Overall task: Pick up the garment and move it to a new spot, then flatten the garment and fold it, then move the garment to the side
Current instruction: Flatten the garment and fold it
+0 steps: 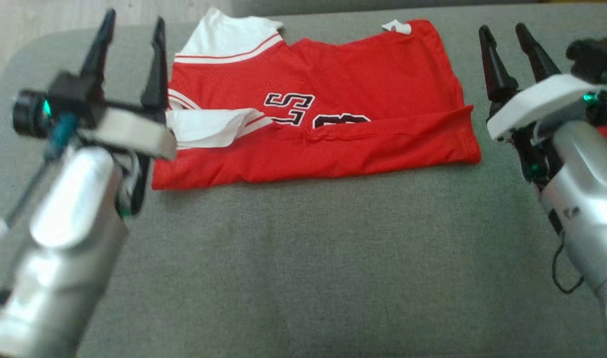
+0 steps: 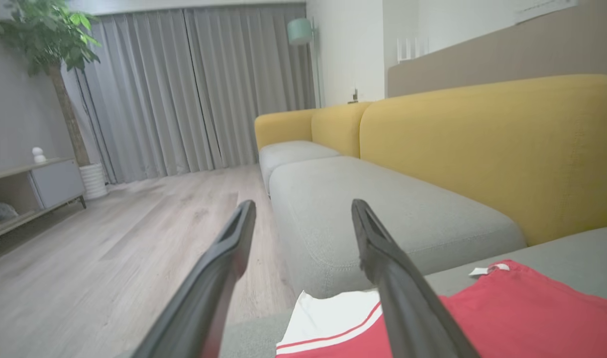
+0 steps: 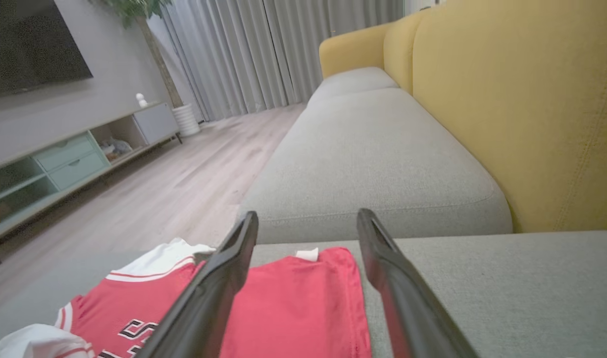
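Grey sofa seat [image 1: 303, 258] with a folded red jersey [image 1: 363, 84] lying across its far part.
Left gripper [image 1: 134, 19] stands just beside the jersey's white-sleeved end, fingers spread wide; right gripper [image 1: 502, 29] stands near the opposite end, fingers likewise wide apart.

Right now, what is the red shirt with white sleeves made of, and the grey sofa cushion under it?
Red shirt with white sleeves: thin sporty knit, probably polyester mesh; it creases softly and shows tiny dots. Grey sofa cushion: matte woven upholstery cloth, likely; a fine grainy weave shows.
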Tool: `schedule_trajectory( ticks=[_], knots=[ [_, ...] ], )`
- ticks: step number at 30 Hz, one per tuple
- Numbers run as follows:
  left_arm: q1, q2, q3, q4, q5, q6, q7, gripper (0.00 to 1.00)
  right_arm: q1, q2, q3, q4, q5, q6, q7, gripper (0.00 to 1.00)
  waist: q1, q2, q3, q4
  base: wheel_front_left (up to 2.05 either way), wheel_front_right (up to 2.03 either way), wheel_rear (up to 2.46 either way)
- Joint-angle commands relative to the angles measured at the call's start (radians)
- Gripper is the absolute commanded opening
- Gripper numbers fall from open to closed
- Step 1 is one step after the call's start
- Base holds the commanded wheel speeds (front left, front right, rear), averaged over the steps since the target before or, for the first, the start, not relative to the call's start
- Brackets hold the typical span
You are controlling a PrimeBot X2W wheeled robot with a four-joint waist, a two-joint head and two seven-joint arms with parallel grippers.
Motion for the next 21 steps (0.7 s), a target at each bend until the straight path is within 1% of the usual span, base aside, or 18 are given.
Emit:
schedule_trajectory(
  ticks=[1,3,5,8,9,11,12,13,16,18,21],
  knots=[
    [0.045,0.028,0.061,-0.09,0.033,0.022,-0.007,1.0,0.043,0.004,-0.074,-0.08,-0.068,-0.001,-0.011,1.0,0.0001,0.0,-0.02,0.009,0.0,0.0,0.0],
    [0.132,0.024,0.088,-0.166,0.064,0.045,-0.007,1.0,0.122,0.02,-0.201,-0.165,-0.159,-0.001,-0.012,1.0,0.0001,0.0,-0.031,0.01,0.0,0.0,0.0],
    [0.221,0.015,0.125,-0.235,0.09,0.072,-0.007,1.0,0.227,0.058,-0.321,-0.261,-0.269,-0.001,-0.012,1.0,0.0001,0.0,-0.043,0.007,0.0,0.0,0.0],
    [0.352,-0.003,0.172,-0.315,0.129,0.099,-0.008,1.0,0.396,0.146,-0.473,-0.404,-0.428,-0.001,-0.012,1.0,0.0001,0.0,-0.057,0.002,0.0,0.0,0.0],
    [0.392,-0.011,0.185,-0.336,0.145,0.106,-0.008,1.0,0.451,0.172,-0.509,-0.456,-0.492,-0.001,-0.012,1.0,0.0001,0.0,-0.061,0.002,0.0,0.0,0.0],
    [0.47,-0.033,0.215,-0.366,0.162,0.113,-0.008,1.0,0.559,0.231,-0.575,-0.543,-0.57,-0.001,-0.012,1.0,0.0001,0.0,-0.071,0.0,0.0,0.0,0.0],
    [0.503,-0.043,0.23,-0.378,0.17,0.114,-0.008,1.0,0.605,0.248,-0.593,-0.581,-0.598,-0.001,-0.012,1.0,0.0001,0.0,-0.074,-0.002,0.0,0.0,0.0],
    [0.503,-0.043,0.23,-0.378,0.17,0.114,-0.008,1.0,0.605,0.248,-0.593,-0.581,-0.598,-0.001,-0.012,1.0,0.0001,0.0,-0.074,-0.002,0.0,0.0,0.0],
    [0.58,-0.071,0.268,-0.402,0.2,0.111,-0.008,1.0,0.71,0.272,-0.613,-0.655,-0.644,-0.001,-0.012,1.0,0.0001,0.0,-0.079,-0.008,0.0,0.0,0.0],
    [0.609,-0.085,0.288,-0.405,0.217,0.097,-0.008,1.0,0.744,0.276,-0.612,-0.676,-0.643,-0.001,-0.012,1.0,0.0001,0.0,-0.079,-0.013,0.0,0.0,0.0],
    [0.617,-0.096,0.309,-0.398,0.242,0.07,-0.008,1.0,0.758,0.276,-0.588,-0.694,-0.61,-0.001,-0.012,1.0,0.0001,0.0,-0.074,-0.021,0.0,0.0,0.0]
  ],
)
